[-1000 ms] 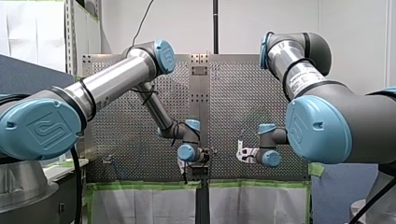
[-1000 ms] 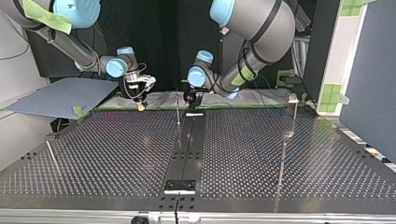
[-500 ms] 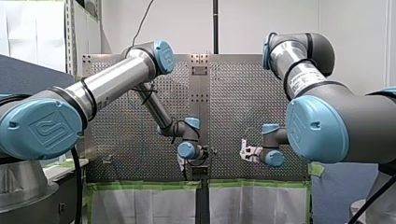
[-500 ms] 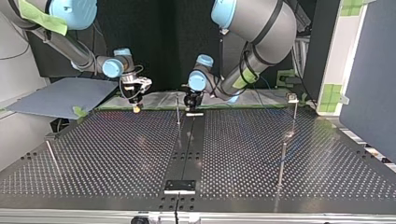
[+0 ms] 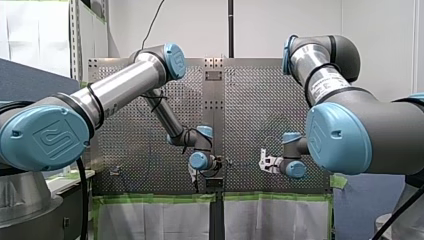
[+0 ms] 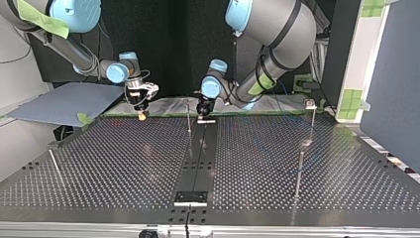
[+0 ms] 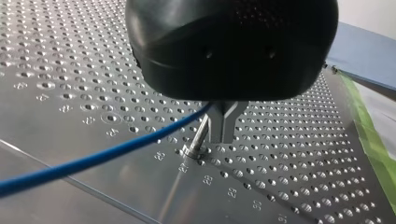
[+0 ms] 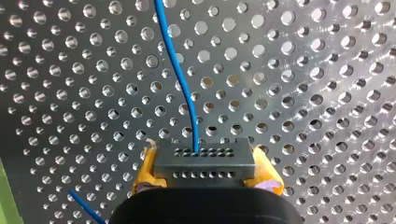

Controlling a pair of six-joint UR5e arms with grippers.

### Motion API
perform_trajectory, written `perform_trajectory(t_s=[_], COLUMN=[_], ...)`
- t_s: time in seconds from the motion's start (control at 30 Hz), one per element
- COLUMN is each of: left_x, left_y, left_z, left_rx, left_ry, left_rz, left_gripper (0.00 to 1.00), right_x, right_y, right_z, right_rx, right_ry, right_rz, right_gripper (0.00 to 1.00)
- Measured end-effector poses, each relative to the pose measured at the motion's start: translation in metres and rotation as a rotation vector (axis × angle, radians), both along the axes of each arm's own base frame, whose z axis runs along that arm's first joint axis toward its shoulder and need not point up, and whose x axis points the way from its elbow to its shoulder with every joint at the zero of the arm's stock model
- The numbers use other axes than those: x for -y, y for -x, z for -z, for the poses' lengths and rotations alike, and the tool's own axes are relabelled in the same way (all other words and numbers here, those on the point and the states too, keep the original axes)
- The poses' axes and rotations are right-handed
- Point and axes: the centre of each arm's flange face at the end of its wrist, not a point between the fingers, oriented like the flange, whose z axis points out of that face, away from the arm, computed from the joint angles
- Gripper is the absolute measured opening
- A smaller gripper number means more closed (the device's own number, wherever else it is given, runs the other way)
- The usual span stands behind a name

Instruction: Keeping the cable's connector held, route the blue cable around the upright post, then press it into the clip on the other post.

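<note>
Perforated counter (image 6: pixel 124 163), 2 arms working at its far edge in the top view. Right gripper (image 8: pixel 204 151): yellow pads clamped on the grey connector (image 8: pixel 204 165), held low over the counter at the top view's left. The blue cable (image 8: pixel 195 133) leaves the connector and runs out across the holes. Left gripper (image 7: pixel 223 139): metal fingers look pinched shut on the cable, but the black housing hides most of the contact, so this reading is tentative. The fingers sit just beside the upright post (image 7: pixel 200 135); wrap not yet made. The other post (image 6: pixel 313 124), with the clip (image 6: pixel 310 104) at its top, stands well apart at the top view's right. Risks:
- The fingers strike the post during the wrap.
- Excess tension drags the connector out of the pads.
- Slack lets the cable ride up off the post.
</note>
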Motion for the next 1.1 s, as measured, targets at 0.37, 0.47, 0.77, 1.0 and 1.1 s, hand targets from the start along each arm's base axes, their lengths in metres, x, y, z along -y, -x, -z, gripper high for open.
perform_trajectory(t_s=[0.37, 0.47, 0.77, 1.0, 1.1], left_x=[-0.004, -0.005, 0.004, 0.011, 0.012], left_y=[0.0, 0.0, 0.007, 0.023, 0.03], left_z=[-0.001, -0.001, -0.002, 0.002, 0.004], left_rx=[0.031, 0.037, 0.052, 0.023, 0.009], left_ry=[-0.105, -0.131, -0.201, -0.297, -0.335], left_rz=[-0.029, -0.031, 0.049, 0.088, 0.093], left_gripper=[1.0, 1.0, 1.0, 1.0, 1.0], right_x=[0.001, 0.001, 0.002, 0.003, 0.003], right_y=[0.001, 0.001, 0.001, 0.002, 0.002], right_z=[0.0, 0.0, -0.001, -0.001, 0.0], right_rx=[0.001, 0.001, -0.001, 0.0, -0.001], right_ry=[0.0, 0.0, -0.001, -0.004, -0.006], right_rz=[0.001, 0.0, 0.0, 0.002, 0.004], right_gripper=[0.0, 0.0, 0.0, 0.0, 0.0])
